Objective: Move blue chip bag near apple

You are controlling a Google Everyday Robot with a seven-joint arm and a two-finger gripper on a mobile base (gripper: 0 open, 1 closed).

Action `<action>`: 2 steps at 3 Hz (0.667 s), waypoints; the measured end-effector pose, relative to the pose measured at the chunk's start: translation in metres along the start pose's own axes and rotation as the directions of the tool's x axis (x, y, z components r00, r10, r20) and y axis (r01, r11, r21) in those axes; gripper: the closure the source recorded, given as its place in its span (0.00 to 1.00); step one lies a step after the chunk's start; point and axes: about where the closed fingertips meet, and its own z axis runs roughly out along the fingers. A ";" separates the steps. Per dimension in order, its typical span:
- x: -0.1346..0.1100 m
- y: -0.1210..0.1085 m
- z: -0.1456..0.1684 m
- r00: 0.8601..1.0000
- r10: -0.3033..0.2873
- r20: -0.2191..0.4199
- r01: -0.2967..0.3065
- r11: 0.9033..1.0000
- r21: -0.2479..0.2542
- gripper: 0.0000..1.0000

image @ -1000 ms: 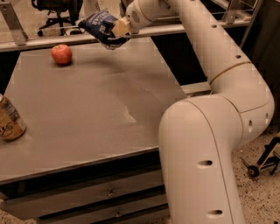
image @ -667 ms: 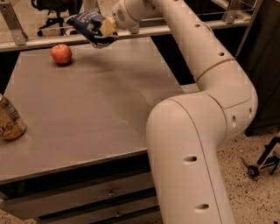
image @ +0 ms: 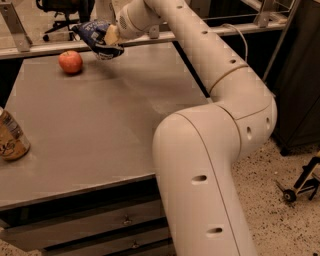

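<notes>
The blue chip bag [image: 95,36], dark navy foil with white lettering, hangs in my gripper [image: 111,41] just above the far part of the grey table [image: 100,120]. The gripper is shut on the bag's right side. The red apple [image: 70,62] sits on the table near the far left edge, a short way left of and below the bag, apart from it. My white arm reaches in from the right foreground across the table to the far edge.
A tan drink can [image: 11,137] stands at the table's left edge near the front. A metal rail [image: 210,31] runs along the far edge. Drawers [image: 100,225] sit under the table front. An office chair [image: 62,12] stands beyond the rail.
My gripper has carried the blue chip bag left and lower, closer to the apple. The apple and the can have not moved.
</notes>
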 end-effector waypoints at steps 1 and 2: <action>0.003 0.003 0.012 0.999 0.049 -0.013 -0.049 0.999 0.006 1.00; 0.005 0.012 0.026 0.995 0.094 -0.018 -0.094 0.996 -0.009 0.89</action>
